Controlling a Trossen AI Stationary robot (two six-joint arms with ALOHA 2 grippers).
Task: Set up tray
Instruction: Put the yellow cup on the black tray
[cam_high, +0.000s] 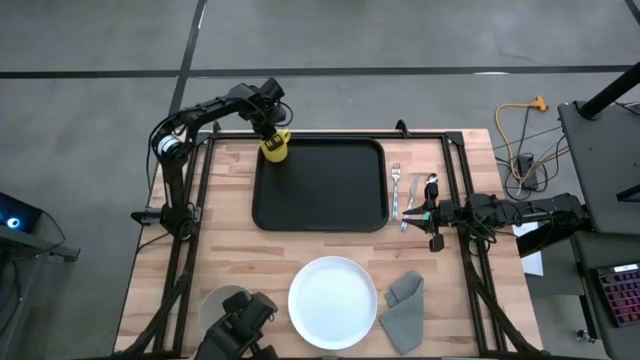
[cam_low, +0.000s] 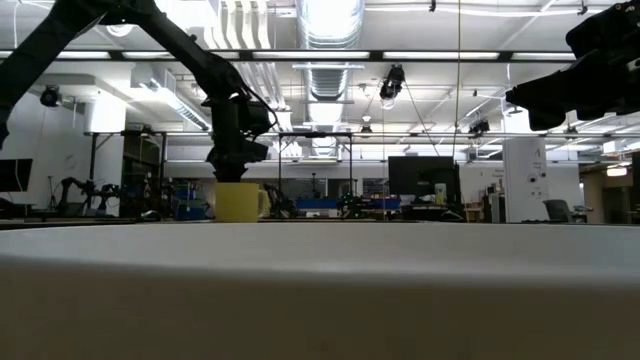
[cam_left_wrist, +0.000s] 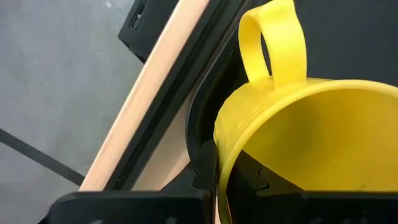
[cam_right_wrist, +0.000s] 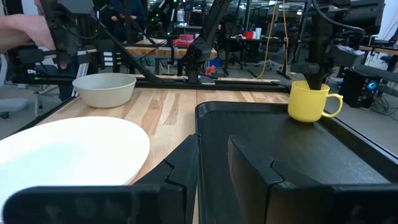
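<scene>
The black tray (cam_high: 320, 190) lies on the far half of the wooden table. A yellow mug (cam_high: 275, 149) stands upright on the tray's far-left corner, seen also as the mug (cam_right_wrist: 310, 103) in the right wrist view. My left gripper (cam_left_wrist: 227, 177) reaches down onto it from above and is shut on its rim. My right gripper (cam_high: 414, 214) hovers at the tray's right side, by the near ends of the cutlery (cam_high: 404, 190). Its fingers (cam_right_wrist: 180, 168) stand a narrow gap apart, with nothing between them. My left gripper holds the mug by its rim (cam_left_wrist: 219, 163), about a quarter turn round from the handle (cam_left_wrist: 273, 43). One finger is inside the cup and one outside. The fingers come from above, pointing down. The mug is upright, its base (cam_right_wrist: 305, 117) on the tray.
A round white plate (cam_high: 333, 302) lies near the table's near edge, with a folded grey napkin (cam_high: 404, 308) to its right. A pale bowl (cam_right_wrist: 104, 89) sits at the near-left corner. A fork, knife and spoon lie between the tray and the table's right edge.
</scene>
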